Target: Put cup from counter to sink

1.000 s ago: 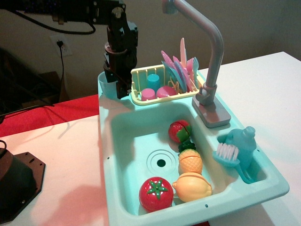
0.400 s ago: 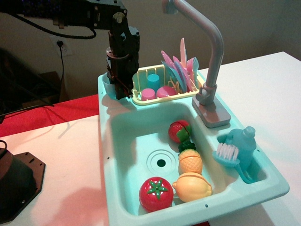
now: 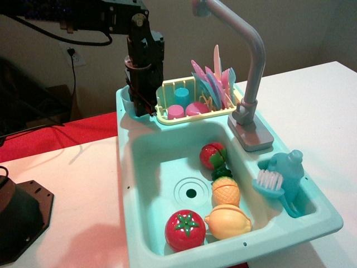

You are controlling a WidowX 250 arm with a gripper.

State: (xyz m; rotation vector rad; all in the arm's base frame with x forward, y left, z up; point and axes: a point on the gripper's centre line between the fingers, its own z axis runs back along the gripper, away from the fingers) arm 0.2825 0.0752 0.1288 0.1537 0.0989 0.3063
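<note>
The pale aqua translucent cup (image 3: pixel 125 101) stands on the mint-teal counter (image 3: pixel 126 125) at the back left corner of the sink unit. My black gripper (image 3: pixel 140 107) points down right against the cup's right side and hides most of it. Its dark fingers blend together, so I cannot tell whether they grip the cup. The sink (image 3: pixel 149 167), with its ringed drain (image 3: pixel 191 193), lies in front of and below the gripper.
A yellow dish rack (image 3: pixel 167 118) with pink cups (image 3: pixel 175 111), a blue cup (image 3: pixel 182 96) and cutlery stands right of the gripper. The grey faucet (image 3: pixel 254 61) rises at the back right. The basin holds a strawberry (image 3: pixel 212 154), pineapple (image 3: pixel 225 191), lemon (image 3: pixel 227 221) and tomato (image 3: pixel 184 229).
The gripper has shifted a little to the left and now covers more of the cup. The cup has shifted a little to the right on the counter.
</note>
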